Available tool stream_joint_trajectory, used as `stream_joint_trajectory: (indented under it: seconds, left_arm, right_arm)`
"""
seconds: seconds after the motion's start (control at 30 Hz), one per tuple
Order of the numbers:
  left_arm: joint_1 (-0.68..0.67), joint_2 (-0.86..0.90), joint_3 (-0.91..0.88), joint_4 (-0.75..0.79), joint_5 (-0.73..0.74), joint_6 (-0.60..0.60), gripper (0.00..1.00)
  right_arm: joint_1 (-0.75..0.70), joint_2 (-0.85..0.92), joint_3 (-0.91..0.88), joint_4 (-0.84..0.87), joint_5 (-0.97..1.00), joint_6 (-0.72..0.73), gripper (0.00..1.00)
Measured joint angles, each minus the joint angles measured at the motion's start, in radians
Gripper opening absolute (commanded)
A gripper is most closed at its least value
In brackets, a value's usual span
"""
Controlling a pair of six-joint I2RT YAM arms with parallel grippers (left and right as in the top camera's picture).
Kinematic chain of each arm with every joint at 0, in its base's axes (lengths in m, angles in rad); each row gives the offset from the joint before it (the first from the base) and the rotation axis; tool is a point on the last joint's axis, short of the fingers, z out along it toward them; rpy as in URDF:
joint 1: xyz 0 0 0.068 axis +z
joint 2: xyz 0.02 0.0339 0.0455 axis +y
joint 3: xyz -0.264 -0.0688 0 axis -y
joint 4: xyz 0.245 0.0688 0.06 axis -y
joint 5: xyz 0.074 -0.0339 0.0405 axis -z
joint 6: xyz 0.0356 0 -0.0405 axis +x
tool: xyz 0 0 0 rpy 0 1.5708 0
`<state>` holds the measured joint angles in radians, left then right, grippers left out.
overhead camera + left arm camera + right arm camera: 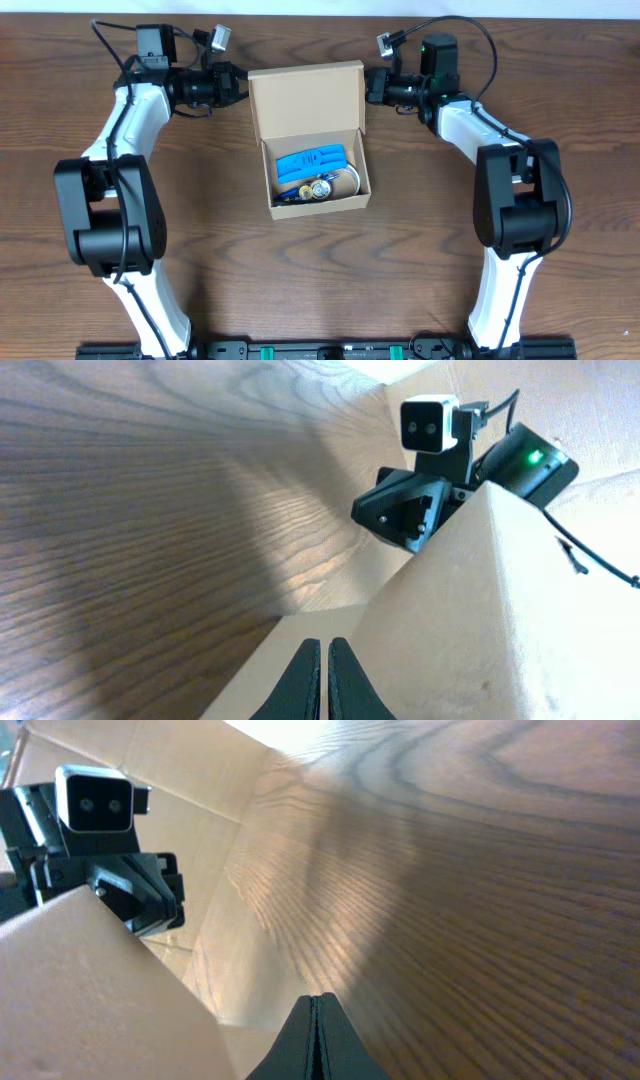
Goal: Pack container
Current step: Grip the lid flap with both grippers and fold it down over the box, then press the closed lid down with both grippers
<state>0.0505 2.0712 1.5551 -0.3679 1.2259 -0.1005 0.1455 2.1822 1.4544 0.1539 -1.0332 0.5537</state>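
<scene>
The container [318,207] sits open on the surface [320,290], its raised lid [305,98] directly between the two sets of fingers. The left fingers [314,670] are clenched at one side edge of the lid, and the right fingers [318,1040] are clenched at the other. Whether either pinches cardboard cannot be told. A blue packet [310,163] lies inside the container.

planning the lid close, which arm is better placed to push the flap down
Left, only just: the left gripper and right gripper, both shut, flank the container's upright flap, but the left looks closer to its edge.
</scene>
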Motion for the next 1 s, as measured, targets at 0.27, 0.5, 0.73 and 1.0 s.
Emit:
stream_joint_trajectory:
  seconds: [0.27,0.5,0.73,1.0]
  left_arm:
    - [0.000,-0.064,0.002,-0.198,-0.039,0.121,0.06]
    - [0.000,-0.124,0.002,-0.380,-0.100,0.262,0.06]
    - [-0.004,-0.191,0.003,-0.591,-0.196,0.406,0.06]
    - [-0.063,-0.245,0.003,-0.770,-0.351,0.492,0.06]
  right_arm:
    - [-0.001,-0.074,0.002,-0.194,-0.021,-0.122,0.01]
    - [0.005,-0.134,0.002,-0.423,0.024,-0.277,0.02]
    - [0.033,-0.244,0.003,-0.669,0.153,-0.435,0.02]
    - [0.109,-0.339,0.004,-0.901,0.370,-0.552,0.02]
